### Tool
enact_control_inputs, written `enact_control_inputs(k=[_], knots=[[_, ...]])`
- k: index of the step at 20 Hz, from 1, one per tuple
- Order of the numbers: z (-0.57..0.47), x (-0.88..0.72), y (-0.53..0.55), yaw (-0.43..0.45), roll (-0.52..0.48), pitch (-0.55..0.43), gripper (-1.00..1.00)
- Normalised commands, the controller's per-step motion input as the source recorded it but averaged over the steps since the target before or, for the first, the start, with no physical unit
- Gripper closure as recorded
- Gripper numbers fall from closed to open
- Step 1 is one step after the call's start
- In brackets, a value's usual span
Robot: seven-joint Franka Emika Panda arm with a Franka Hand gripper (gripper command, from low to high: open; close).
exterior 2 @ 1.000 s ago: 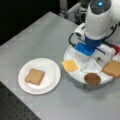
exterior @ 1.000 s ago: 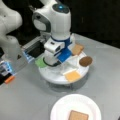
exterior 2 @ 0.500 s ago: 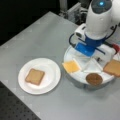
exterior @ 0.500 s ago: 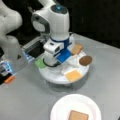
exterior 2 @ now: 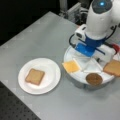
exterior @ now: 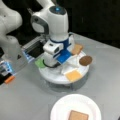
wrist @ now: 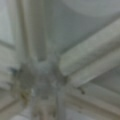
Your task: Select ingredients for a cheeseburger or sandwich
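The gripper [exterior: 51, 63] sits low over the divided ingredient tray [exterior 2: 75, 75], jaws hidden, one toast slice [exterior 2: 34, 76] already plated; a square, centred descent would suit best.

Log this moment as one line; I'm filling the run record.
gripper: low over divided tray, state unclear | toast: on white plate | cheese, patty, second toast: in tray

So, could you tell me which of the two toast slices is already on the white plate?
The toast slice lying alone on the white plate in both front views; the other toast slice sits on the divided tray, where the gripper is.
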Motion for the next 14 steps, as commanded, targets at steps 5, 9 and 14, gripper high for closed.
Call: enact_control_inputs(k=[5, 9, 14], knots=[[-0.18, -0.17, 0.16, 0.113, 0.192, -0.131, -1.00], [-0.14, -0.19, 0.12, 0.151, 0.222, -0.059, -1.00], [-0.10, -0.18, 0.14, 0.175, 0.124, -0.061, -1.00]])
